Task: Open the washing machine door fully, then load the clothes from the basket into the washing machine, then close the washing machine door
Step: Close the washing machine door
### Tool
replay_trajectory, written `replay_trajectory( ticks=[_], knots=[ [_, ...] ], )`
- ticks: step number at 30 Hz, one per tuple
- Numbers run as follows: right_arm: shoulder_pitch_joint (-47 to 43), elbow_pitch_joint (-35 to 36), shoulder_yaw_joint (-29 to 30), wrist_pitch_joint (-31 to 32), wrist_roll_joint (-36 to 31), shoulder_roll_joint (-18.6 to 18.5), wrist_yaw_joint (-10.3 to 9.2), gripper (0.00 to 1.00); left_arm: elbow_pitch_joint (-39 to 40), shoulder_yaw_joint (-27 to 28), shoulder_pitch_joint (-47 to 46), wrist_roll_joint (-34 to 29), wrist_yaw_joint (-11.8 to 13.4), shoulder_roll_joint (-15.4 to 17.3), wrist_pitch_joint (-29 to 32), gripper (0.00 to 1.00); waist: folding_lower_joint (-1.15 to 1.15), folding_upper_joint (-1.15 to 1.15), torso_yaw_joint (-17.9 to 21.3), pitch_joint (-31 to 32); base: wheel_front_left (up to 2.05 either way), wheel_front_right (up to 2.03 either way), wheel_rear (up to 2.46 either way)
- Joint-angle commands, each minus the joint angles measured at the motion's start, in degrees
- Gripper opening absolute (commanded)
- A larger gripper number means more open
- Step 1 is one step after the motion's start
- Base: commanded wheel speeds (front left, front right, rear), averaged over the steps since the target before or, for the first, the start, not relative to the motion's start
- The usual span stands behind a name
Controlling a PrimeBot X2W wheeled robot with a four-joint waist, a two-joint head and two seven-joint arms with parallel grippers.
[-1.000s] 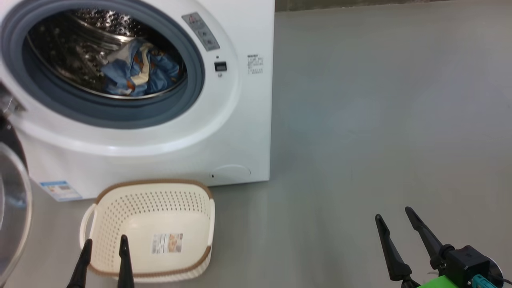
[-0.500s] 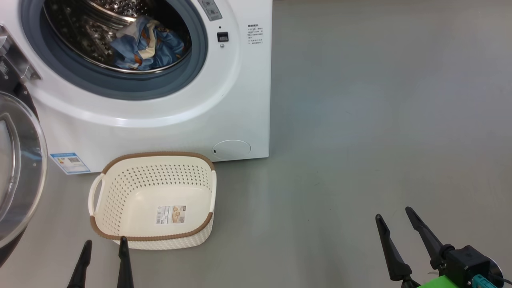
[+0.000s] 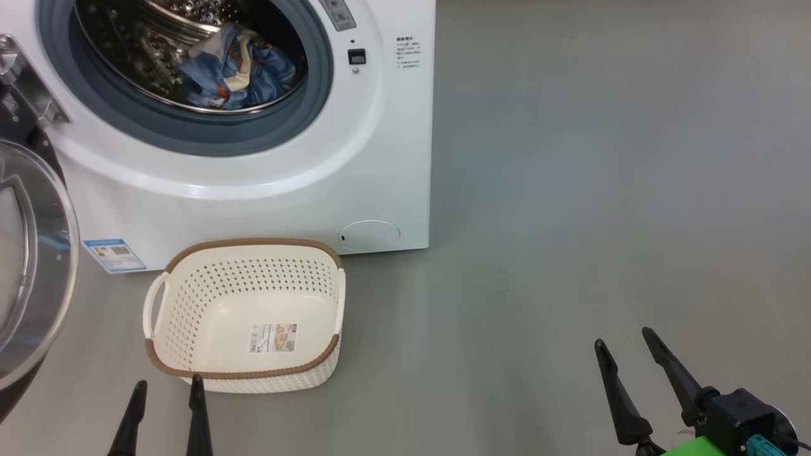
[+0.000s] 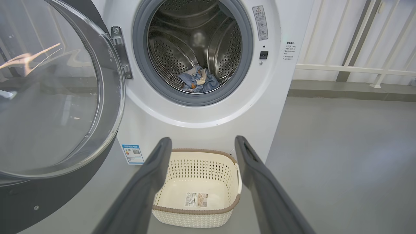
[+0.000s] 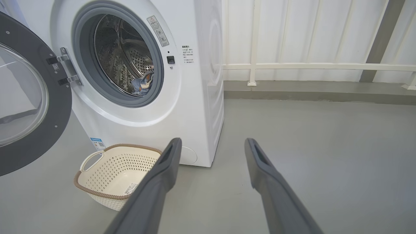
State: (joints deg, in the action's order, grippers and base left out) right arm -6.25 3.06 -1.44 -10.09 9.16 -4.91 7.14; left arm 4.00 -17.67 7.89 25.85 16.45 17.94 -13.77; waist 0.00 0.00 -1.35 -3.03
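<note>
The white washing machine [image 3: 355, 158] stands at the upper left, its round door [image 3: 31, 266] swung wide open to the left on its hinge. The clothes [image 3: 234, 73], blue printed fabric, lie inside the steel drum. The cream basket [image 3: 247, 316] with a brown rim sits on the floor before the machine, showing only a label on its bottom. My left gripper [image 3: 166, 385] is open just in front of the basket. My right gripper [image 3: 624, 339] is open far to the right over bare floor. The left wrist view shows the clothes [image 4: 198, 79], the basket [image 4: 198, 188] and the door [image 4: 58, 97].
Grey floor [image 3: 602, 190] stretches to the right of the machine. A white railing [image 5: 318, 66] and a low kerb run along the wall behind it. The open door reaches out over the floor on the left.
I have moved back from the machine, so machine and basket sit higher in the picture; the whole basket now shows. Both grippers keep their places in the head view and stay open.
</note>
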Motion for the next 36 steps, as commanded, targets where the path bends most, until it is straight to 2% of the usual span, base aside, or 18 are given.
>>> replay_trajectory(
  ticks=[1, 20, 27, 36],
  knots=[
    [0.4, 1.56, -1.51, -0.04, -0.42, -0.54, 0.35, 1.0, 0.9, 1.95, -2.52, -0.61, 0.05, 1.06, -0.75, 1.0, 0.0, 0.0, 0.03, 0.02, 0.0, 0.0, 0.0],
    [0.03, 1.69, -1.24, 0.12, -0.71, -0.24, 0.35, 1.0, 0.72, 1.41, -2.6, -0.64, 0.11, 1.33, -0.82, 1.0, 0.0, 0.0, -0.54, 0.66, 0.0, 0.0, 0.0],
    [0.01, 2.06, -0.93, 0.1, -0.78, -0.36, 0.35, 1.0, 1.24, 1.38, -2.9, -0.97, 0.4, 1.49, -0.84, 1.0, 0.0, 0.0, -3.93, 0.08, 0.0, 0.0, 0.0],
    [0.37, 2.63, -0.54, 0.89, -0.93, -1.31, 0.35, 1.0, 1.41, 1.96, -2.74, -0.95, 0.54, 0.39, -1.06, 1.0, 0.0, 0.0, -11.47, -0.26, 0.0, 0.0, 0.0]
  ],
)
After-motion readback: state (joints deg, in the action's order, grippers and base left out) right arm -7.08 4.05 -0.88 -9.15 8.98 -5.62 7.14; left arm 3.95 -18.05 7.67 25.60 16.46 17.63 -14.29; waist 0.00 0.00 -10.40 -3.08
